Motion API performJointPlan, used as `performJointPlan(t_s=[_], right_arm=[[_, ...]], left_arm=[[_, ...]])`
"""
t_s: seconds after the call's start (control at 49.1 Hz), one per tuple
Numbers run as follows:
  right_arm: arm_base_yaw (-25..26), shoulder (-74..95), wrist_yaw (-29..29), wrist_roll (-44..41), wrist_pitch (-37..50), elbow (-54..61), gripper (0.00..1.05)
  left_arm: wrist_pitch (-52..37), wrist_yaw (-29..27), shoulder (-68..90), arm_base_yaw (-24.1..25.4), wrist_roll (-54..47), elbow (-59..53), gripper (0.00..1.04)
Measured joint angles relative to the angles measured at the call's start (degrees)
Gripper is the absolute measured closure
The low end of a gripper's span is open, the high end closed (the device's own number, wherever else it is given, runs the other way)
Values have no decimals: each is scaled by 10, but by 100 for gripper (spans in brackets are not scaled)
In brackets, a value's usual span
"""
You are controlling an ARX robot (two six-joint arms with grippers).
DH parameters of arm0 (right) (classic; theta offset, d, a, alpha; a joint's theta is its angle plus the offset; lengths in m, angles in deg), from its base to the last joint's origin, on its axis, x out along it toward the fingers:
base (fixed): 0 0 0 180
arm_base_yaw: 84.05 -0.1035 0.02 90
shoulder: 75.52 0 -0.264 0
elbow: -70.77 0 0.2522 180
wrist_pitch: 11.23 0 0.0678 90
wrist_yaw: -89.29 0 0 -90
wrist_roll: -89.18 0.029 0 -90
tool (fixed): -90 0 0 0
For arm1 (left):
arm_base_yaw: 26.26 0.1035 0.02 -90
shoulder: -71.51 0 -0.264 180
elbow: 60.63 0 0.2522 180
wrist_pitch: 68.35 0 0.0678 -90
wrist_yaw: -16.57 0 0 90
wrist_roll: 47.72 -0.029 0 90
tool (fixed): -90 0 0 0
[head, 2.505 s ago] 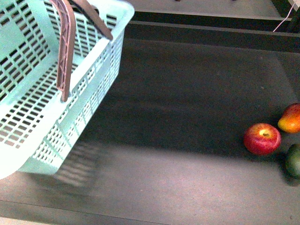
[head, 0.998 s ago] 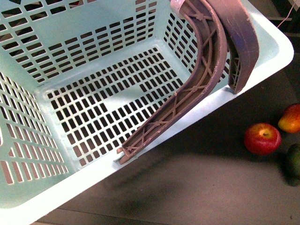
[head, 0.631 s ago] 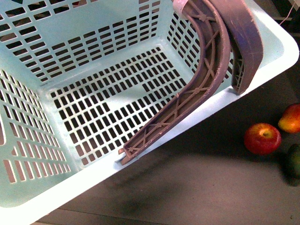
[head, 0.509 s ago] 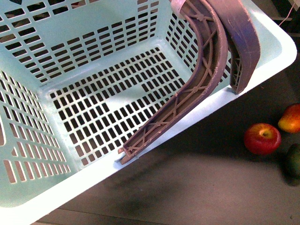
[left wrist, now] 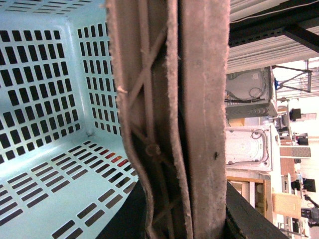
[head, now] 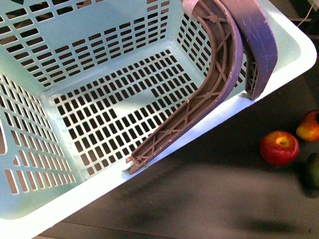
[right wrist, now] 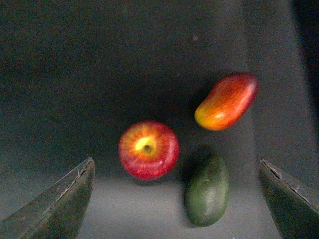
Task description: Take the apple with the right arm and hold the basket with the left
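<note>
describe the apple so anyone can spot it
Right of the big mint-green basket, three fruits lie on the table. The apple is the round red one with a yellow stem patch, beside an elongated orange-red fruit and a dark green fruit.

The basket (head: 291, 42) has swung in from the left and now fills the front view.

Front camera, on the robot's body, looks forward and down at the dark tabletop (head: 209, 199), the mint-green slotted plastic basket (head: 291, 47) close, filling most of the frame; left wrist camera sits hard against the brownish-mauve ribbed handles (left wrist: 199, 99), sharing the basket's inside; right wrist camera looks straight down on the round glossy red apple (right wrist: 148, 149), shared with the front view.
</note>
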Motion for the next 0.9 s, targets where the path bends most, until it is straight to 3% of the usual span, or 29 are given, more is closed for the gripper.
performJointPlan(t_s=[0.326,0.896], right_arm=[[0,257,-17,-32,3,-117,9],[-13,342,-12,-33,-85,-267,9]], left_arm=[[0,2,0,0,0,0,86],[0,1,0,0,0,0,86]])
